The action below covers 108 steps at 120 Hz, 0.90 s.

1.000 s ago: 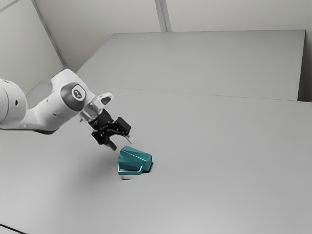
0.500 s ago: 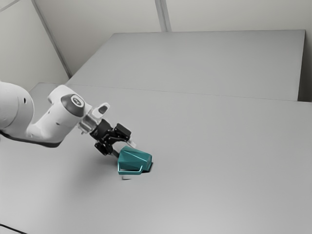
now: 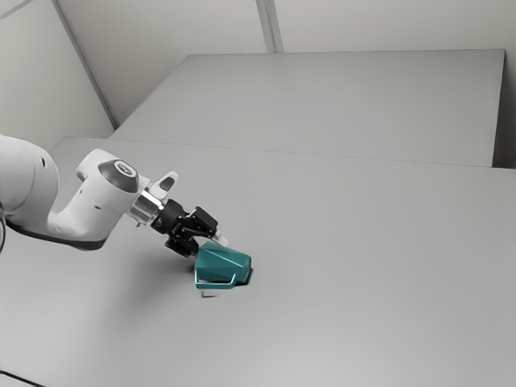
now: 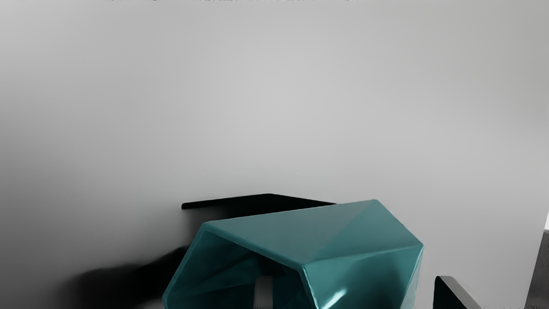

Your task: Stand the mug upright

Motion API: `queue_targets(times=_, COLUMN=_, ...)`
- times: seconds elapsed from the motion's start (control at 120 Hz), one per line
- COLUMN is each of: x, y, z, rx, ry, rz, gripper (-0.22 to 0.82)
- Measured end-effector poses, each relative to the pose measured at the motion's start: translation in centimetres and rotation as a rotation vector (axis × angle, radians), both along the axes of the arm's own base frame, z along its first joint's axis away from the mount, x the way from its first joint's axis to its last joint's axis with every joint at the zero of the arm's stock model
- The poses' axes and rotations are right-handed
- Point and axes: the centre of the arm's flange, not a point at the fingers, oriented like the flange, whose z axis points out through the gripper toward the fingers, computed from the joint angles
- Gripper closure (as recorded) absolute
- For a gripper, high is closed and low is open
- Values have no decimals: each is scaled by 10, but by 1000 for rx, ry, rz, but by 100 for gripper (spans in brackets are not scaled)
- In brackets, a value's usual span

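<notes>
Gripper [image 3: 208,247] spread at a tipped teal mug [image 3: 223,264]
The mug lies on its side on the grey table [image 3: 363,258], a little below and left of the exterior view's centre, its handle [image 3: 216,285] toward the lower edge; the white arm [image 3: 81,214] comes in from the exterior view's left; the gripper's fingers stand apart, one fingertip [image 4: 263,294] at the mug's open mouth, how deep one cannot tell, the other outside, clear of its wall

faceted teal mug [image 4: 356,231] on its side, grey bench [image 4: 274,107], gripper [image 3: 209,247] spread, one fingertip at the mug's mouth, another outside
</notes>
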Motion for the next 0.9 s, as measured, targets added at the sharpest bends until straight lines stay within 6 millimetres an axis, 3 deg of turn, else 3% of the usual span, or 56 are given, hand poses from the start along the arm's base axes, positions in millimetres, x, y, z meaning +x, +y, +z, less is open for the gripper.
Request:
queue_targets(times=0.183, x=1, y=-4, z=1, rx=-13, ry=-29, rz=-18, gripper=53)
queue_targets(times=0.342, x=2, y=-6, z=3, rx=-11, ry=-47, rz=-35, gripper=65)
queue_targets(times=0.7, x=6, y=-28, z=14, rx=-16, ry=-91, rz=-81, gripper=75)
queue_targets(times=0.9, x=10, y=-42, z=34, rx=-11, ry=-146, rz=-114, gripper=77)
